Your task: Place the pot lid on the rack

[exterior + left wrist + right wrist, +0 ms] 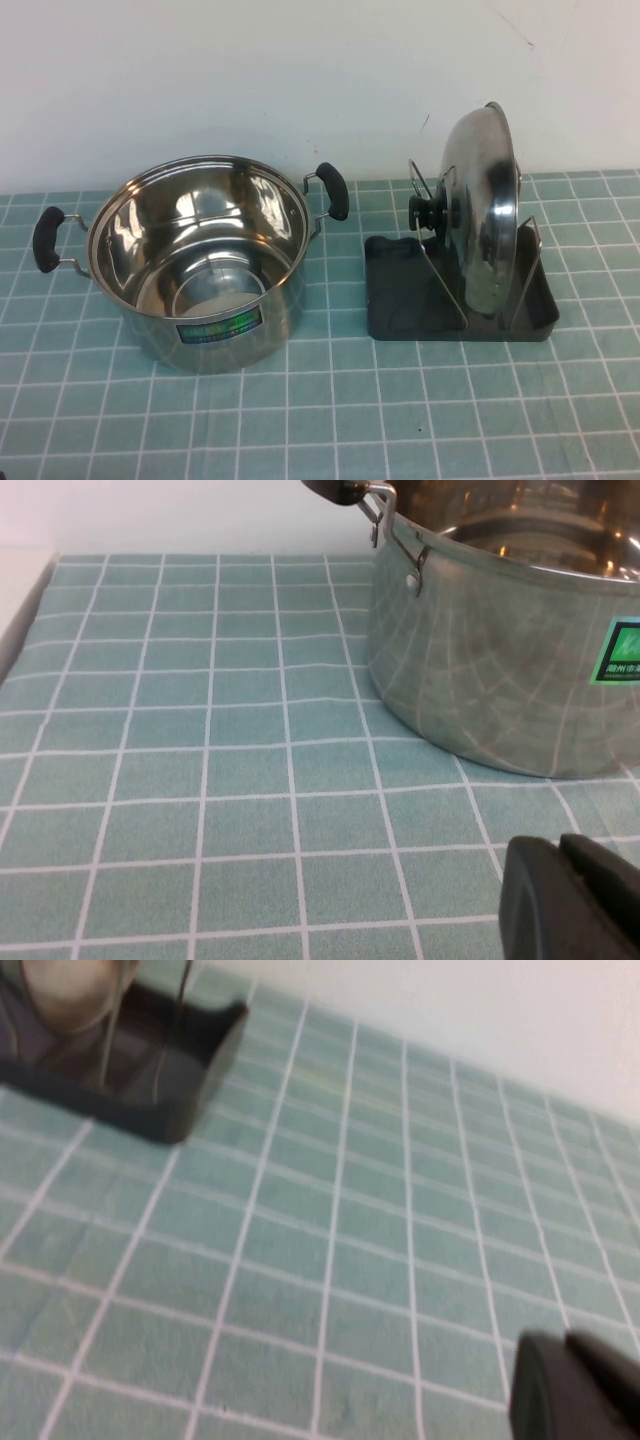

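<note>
While the pot lid (482,215) stands on edge in the rack (400,290), both grippers sit low and apart from it, right gripper (575,1390) nearer, left gripper (570,900) by the pot (200,260); both shut on nothing.

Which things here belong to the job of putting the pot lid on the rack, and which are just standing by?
Belong to the job:
pot lid, standing on edge between the wire dividers
rack, right of the pot

Standing by:
steel pot, open
green checked tablecloth
left gripper, low near the pot
right gripper, low beside the rack
</note>
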`<state>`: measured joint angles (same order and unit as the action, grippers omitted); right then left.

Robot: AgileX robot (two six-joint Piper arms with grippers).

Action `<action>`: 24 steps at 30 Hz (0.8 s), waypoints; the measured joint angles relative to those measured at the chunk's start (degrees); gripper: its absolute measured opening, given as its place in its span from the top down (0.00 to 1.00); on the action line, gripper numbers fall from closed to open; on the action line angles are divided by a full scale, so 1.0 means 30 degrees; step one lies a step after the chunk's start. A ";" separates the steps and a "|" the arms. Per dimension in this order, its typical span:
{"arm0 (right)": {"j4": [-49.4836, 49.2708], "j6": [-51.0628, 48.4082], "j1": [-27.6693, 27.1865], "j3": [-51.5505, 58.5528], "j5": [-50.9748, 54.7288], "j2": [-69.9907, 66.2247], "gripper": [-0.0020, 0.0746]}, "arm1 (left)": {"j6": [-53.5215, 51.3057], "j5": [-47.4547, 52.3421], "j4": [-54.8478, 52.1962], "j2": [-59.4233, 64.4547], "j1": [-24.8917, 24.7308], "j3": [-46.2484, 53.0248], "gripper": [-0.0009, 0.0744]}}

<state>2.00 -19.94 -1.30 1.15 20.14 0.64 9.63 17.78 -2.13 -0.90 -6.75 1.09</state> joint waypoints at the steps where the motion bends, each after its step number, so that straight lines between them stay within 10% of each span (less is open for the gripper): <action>1: 0.0000 0.0263 -0.0151 0.0000 0.0000 0.0000 0.98 | 0.0000 0.0000 0.0000 0.0000 0.0000 0.0000 0.99; 24: -0.0137 0.4420 -0.0518 0.0016 -0.0111 0.0041 0.98 | 0.0000 0.0000 0.0029 0.0000 0.0000 0.0000 0.99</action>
<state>1.59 -6.68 -2.85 1.20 19.81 0.77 9.63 17.78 -2.04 -0.90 -6.75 1.09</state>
